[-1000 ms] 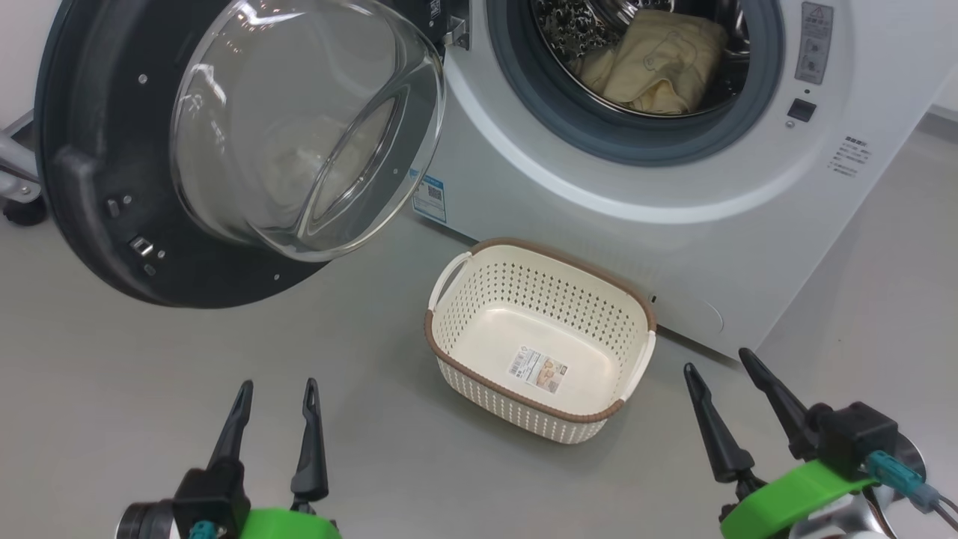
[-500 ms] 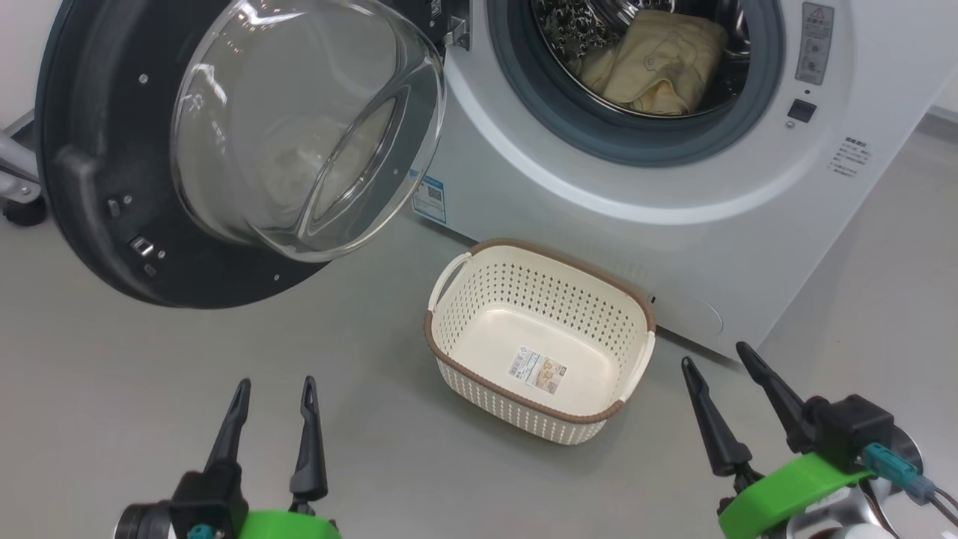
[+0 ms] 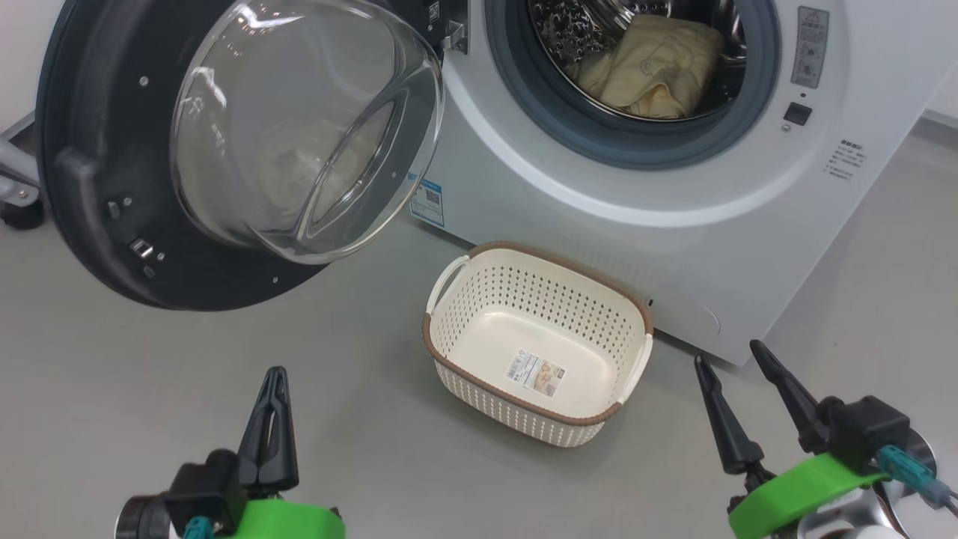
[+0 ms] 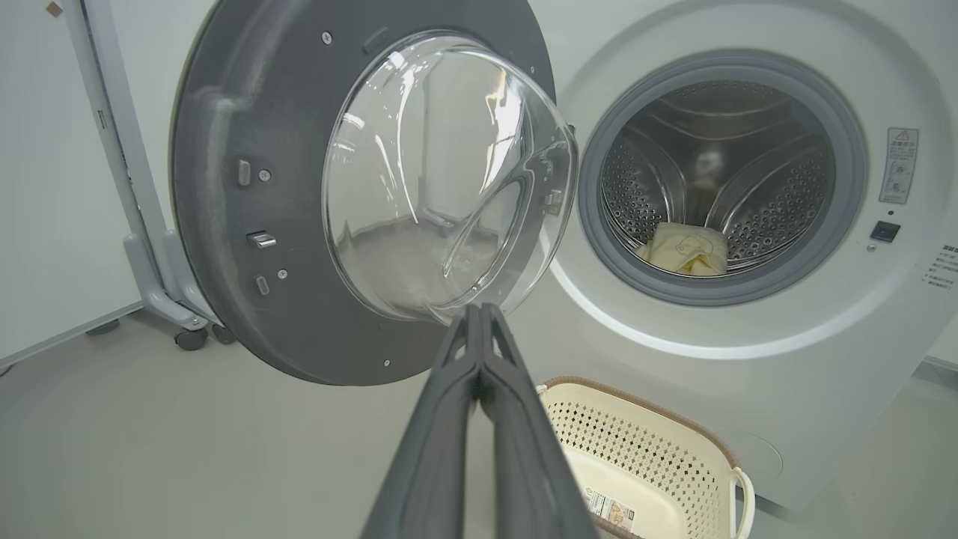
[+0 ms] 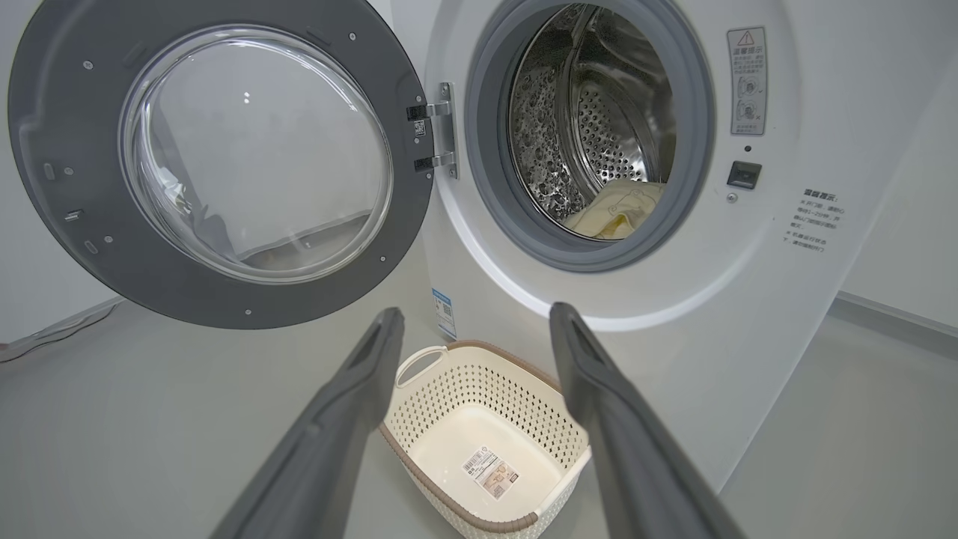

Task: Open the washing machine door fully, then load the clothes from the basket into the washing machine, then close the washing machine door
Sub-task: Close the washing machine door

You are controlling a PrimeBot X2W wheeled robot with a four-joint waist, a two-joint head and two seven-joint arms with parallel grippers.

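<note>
Left gripper (image 3: 275,372), closed tight, over smooth grey floor (image 3: 112,374); white wall (image 4: 37,187) beyond.

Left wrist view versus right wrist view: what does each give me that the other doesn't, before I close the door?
Left wrist view: the left gripper, shut on nothing, and a grey wheeled stand beside the door. Right wrist view: the open right gripper, the door hinge and the blue label on the washing machine. Both: the open door, the clothes in the drum, the empty basket.

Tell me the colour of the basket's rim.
Brown, on the cream basket; best in the head view.
</note>
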